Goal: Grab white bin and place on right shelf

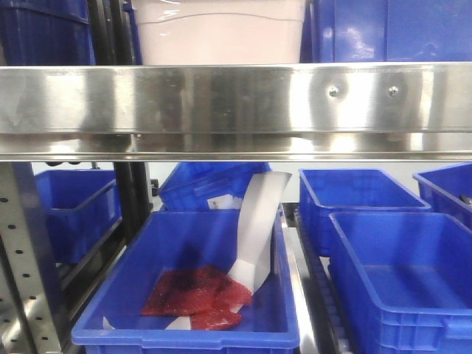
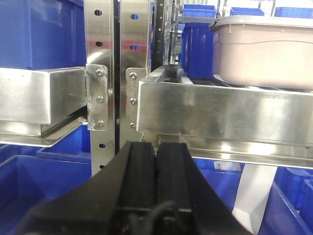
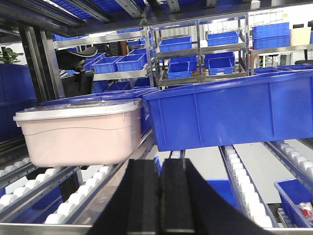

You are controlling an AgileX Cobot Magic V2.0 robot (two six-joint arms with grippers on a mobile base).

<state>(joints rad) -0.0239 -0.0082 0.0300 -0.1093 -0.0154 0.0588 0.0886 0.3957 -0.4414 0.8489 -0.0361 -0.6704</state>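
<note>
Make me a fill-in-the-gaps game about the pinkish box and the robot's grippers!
1. The pale pinkish-white plastic bin rests on white ____ of the shiny steel shelf.
2. Beside it on the same shelf stands a big ____ plastic bin.
3. The left gripper and right gripper are both ____.
4. In the lower blue plastic bin lies a crumpled ____ bag.

Missing words: rollers; blue; shut; red

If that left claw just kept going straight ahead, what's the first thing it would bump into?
Most likely the shiny front rail of the steel shelf, which lies right beyond the shut left gripper. The white bin sits higher and to the right, above that line. Depth is hard to judge here.
</note>
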